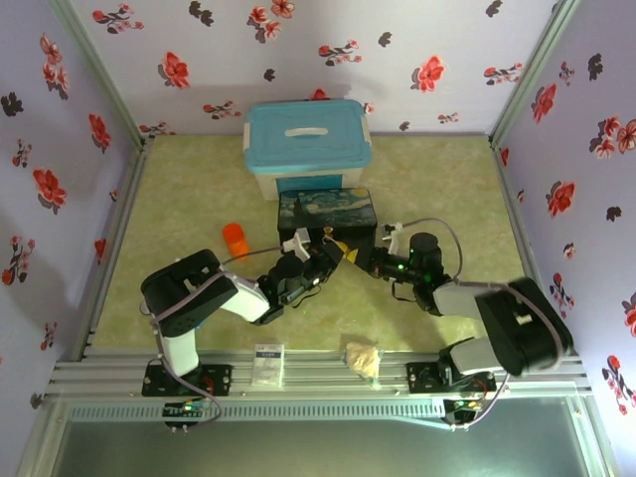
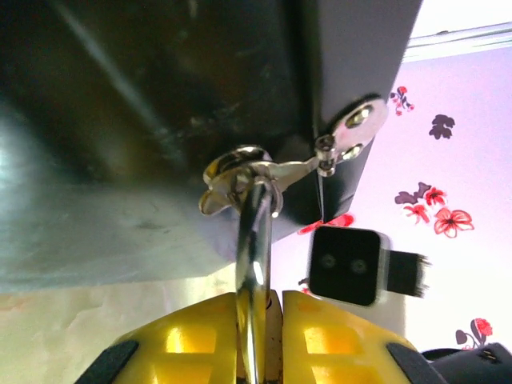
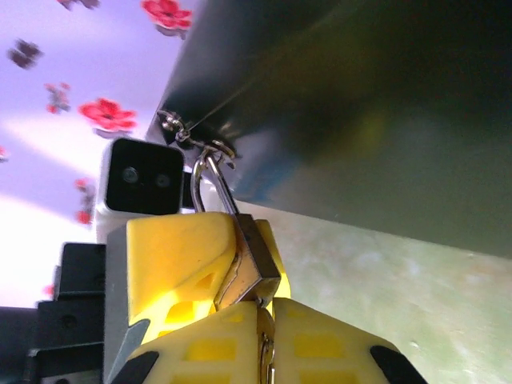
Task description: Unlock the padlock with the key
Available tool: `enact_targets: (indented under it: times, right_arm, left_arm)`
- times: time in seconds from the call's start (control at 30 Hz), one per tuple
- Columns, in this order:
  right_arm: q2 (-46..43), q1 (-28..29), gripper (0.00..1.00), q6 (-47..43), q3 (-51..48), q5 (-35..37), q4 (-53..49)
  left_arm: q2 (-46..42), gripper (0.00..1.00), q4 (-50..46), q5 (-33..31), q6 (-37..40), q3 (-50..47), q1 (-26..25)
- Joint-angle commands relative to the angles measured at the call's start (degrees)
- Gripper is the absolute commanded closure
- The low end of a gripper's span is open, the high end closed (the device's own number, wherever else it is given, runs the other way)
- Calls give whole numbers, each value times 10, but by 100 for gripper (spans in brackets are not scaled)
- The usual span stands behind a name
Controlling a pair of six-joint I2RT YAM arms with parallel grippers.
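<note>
"Though the overhead view is too coarse to show the lock itself, it does show the left pincer [image 1: 326,256] and right pincer [image 1: 356,258] tip to tip, with the painted tin [image 1: 326,211] just beyond both."

"And the left wrist view?"

"The left pincer [image 2: 262,320] is closed narrow on the padlock [image 2: 254,260]. The silver shackle rises straight ahead of its fingertips into the tin's hasp ring [image 2: 240,172]. That arm should only brace: a firm hold, no pull on the hasp."

"The right wrist view?"

"The padlock's brass body [image 3: 254,264] sits just ahead of the right pincer's tips, clamped from the side by the left pincer's finger [image 3: 180,256]. The right pincer [image 3: 264,320] is pinched on the key [image 3: 264,334], whose blade seems to enter the body's underside. How deep it goes, I can't tell."

"So?"

"I'd seat it fully, then roll the wrist about the key's own axis, with no sideways levering on so thin a blade."
</note>
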Motion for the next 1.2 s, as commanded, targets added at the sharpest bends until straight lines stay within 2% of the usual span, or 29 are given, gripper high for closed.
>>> enact_targets:
  times: [0.0,0.2,0.3,0.37,0.43,0.5,0.57,0.67,0.93,1.03,1.07,1.17]
  right_arm:
    - [-42,45,92,-130,45,146,-186]
    - [12,27,91,14,13,78,-6]
    - [27,23,85,87,7,47,91]
    - [18,23,84,101,12,40,94]
    - [-14,25,79,65,29,48,2]
    - [-68,30,67,-13,48,100,-163]
    - [-108,30,64,-69,63,147,-285]
    - [-133,30,57,-113,72,178,-383]
    - [-146,30,55,-99,42,159,-358]
    - [-167,36,56,-122,39,162,-365]
    - [-181,44,57,-139,41,178,-381]
    - [-223,92,57,-216,49,286,-455]
  left_arm:
    - [12,100,30,91,-1,2,-36]
    - [9,100,31,89,-1,3,-36]
    - [6,100,31,88,-1,-3,-36]
    - [3,100,31,84,0,-5,-36]
    - [4,100,30,81,2,-7,-36]
    - [6,100,31,77,1,-7,-36]
    - [8,100,29,74,1,-8,-36]
    - [16,100,29,72,-7,-10,-36]
    - [21,100,28,57,-9,-21,-35]
    - [23,100,28,56,-7,-23,-34]
    - [25,100,27,55,-6,-23,-34]
    - [27,100,19,43,-3,-29,-34]
